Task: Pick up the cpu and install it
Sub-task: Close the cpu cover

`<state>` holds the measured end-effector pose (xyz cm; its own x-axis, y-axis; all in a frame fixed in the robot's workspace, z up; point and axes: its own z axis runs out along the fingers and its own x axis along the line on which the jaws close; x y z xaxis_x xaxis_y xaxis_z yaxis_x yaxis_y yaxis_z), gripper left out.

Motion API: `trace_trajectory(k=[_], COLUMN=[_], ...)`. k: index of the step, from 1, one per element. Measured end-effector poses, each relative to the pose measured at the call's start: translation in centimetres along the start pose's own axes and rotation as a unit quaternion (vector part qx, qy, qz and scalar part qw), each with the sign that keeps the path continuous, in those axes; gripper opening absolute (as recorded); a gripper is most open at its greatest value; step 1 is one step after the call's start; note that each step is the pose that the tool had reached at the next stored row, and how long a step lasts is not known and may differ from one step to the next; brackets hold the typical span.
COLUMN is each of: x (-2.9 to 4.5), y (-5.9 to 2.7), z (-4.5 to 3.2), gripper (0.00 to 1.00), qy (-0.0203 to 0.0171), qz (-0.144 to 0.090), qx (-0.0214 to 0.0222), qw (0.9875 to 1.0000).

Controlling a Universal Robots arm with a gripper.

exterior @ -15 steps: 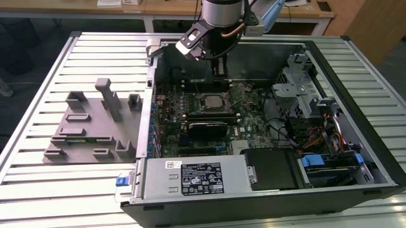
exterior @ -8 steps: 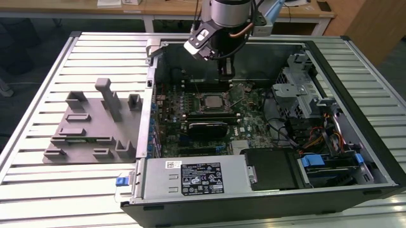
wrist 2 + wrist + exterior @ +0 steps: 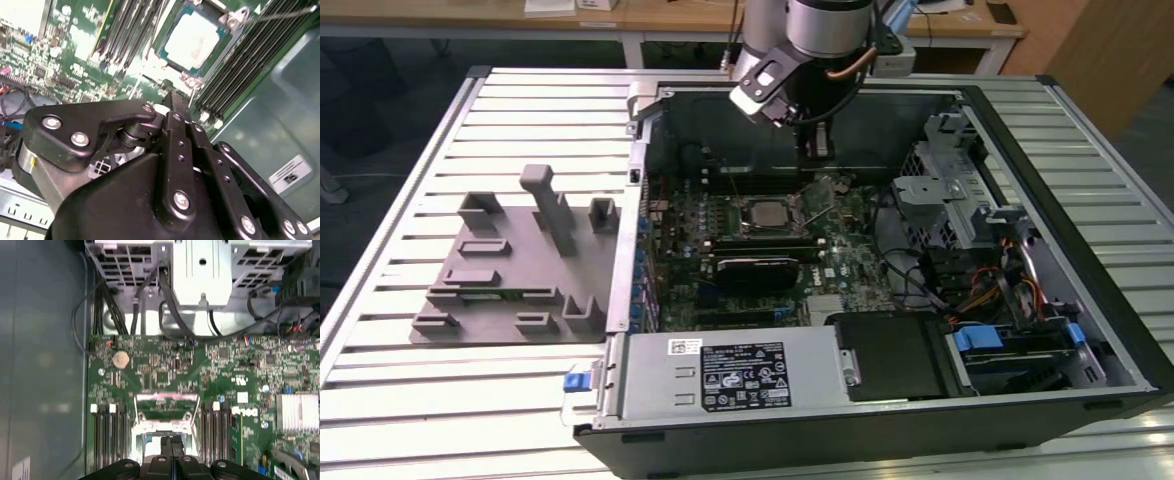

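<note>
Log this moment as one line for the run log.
gripper: shut, empty, over motherboard | cpu: lying in socket, apart from gripper | case: open

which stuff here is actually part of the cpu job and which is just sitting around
Part of the job: cpu, set into the motherboard; pincer, shut, over the board.
Just sitting around: grey holder blocks; power supply; drive cage; coin battery.
</note>
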<state>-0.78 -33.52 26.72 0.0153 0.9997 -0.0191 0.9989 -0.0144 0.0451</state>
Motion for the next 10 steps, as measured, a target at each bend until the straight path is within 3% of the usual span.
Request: trace_trajectory(k=[10], x=[0.05], y=[2.67], z=[0.13], gripper=[0.11], qy=[0.0001], qz=[0.0], qx=[0.0008], qw=[1.0])
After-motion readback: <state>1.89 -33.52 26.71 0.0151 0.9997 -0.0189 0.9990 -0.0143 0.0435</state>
